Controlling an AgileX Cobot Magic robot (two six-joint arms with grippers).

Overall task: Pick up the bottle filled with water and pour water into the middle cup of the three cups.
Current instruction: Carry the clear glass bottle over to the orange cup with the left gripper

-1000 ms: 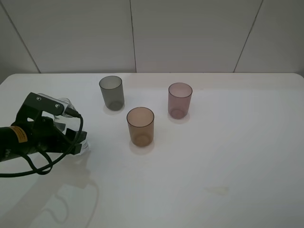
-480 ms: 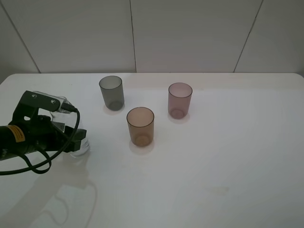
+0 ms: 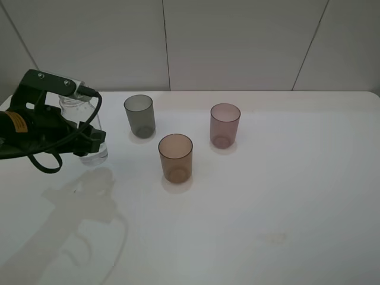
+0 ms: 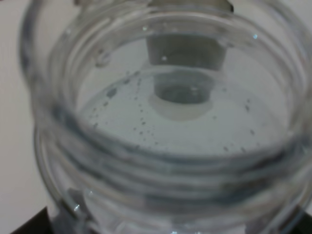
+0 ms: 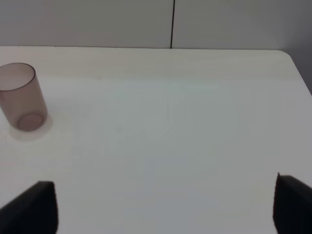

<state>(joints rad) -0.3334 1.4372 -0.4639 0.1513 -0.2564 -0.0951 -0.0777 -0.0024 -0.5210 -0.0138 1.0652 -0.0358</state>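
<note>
Left arm: reaching in from the left edge of the high view, dark wrist block up in the upper left of the frame, a black cable looping beneath it.
Left gripper [image 3: 89, 141]: clamped on the bottle's [image 3: 80, 119] body, one dark finger [image 3: 98, 138] showing on the side that faces the cups.
Bottle position: upper left of the high frame, left of the grey cup [image 3: 139, 116] and apart from it. It leans a little, neck toward the left edge, and its base looks clear of the table [image 3: 267, 196], with the shadow [image 3: 89, 187] falling lower in the frame.
Middle cup [image 3: 175, 157]: amber, upright, centre-left of the high frame, well apart from the bottle.
Pink cup [image 3: 225, 124]: upright, to the right of the grey one and above-right of the amber.
Left wrist view only: straight down the bottle's [image 4: 170, 122] wide threaded mouth, water [image 4: 146, 117] inside speckled with tiny bubbles. The grey cup shows through the glass in this shot.
Right wrist view only: right gripper [image 5: 163, 204] spread wide, its dark tips in the two lower corners, nothing but bare table between them. The pink cup [image 5: 19, 102] stands at the left edge, far from those tips.
</note>
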